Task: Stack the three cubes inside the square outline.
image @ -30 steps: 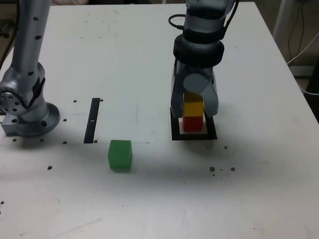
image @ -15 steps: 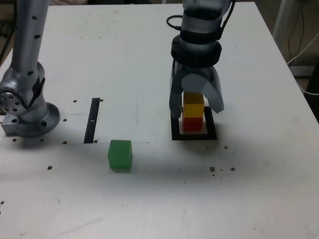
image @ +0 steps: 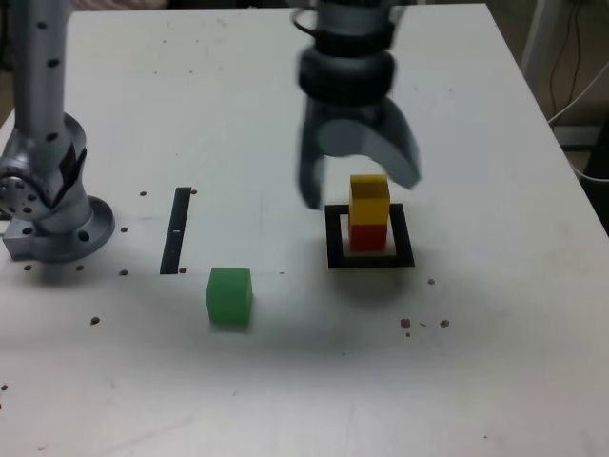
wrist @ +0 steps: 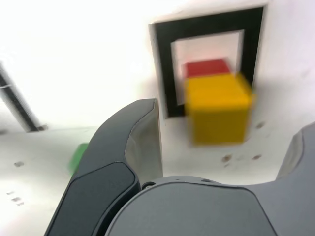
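The yellow cube (image: 369, 198) sits on the red cube (image: 367, 234) inside the black square outline (image: 335, 249). The green cube (image: 229, 295) lies alone on the table, nearer the front and toward the exterior view's left. My gripper (image: 360, 187) hangs open just above and behind the stack, holding nothing, its fingers spread wide. In the wrist view the yellow cube (wrist: 217, 108) covers most of the red cube (wrist: 206, 68) within the outline (wrist: 165, 73), and a sliver of the green cube (wrist: 78, 155) shows beside a finger (wrist: 123, 147).
A narrow black strip (image: 177, 228) lies on the white table (image: 285, 381) toward the exterior view's left. The arm's grey base (image: 52, 209) stands at the left edge. Small dark specks dot the tabletop.
My gripper opened off the yellow cube, rose, and shifted toward the exterior view's left. The yellow cube stays on the red one.
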Robot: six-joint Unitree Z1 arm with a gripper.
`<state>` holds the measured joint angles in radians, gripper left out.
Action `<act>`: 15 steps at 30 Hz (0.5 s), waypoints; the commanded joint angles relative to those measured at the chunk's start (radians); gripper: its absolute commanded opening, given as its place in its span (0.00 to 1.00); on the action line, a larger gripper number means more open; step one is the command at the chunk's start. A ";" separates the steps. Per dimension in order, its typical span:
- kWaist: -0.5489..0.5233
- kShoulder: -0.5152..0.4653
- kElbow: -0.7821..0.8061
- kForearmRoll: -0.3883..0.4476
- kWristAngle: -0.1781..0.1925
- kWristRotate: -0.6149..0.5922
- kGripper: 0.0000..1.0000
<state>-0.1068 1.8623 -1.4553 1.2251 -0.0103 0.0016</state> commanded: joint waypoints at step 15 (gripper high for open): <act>-0.189 -0.270 0.232 0.055 0.052 -0.159 0.99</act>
<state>-0.2725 1.5998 -1.2315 1.2838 0.0405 -0.1356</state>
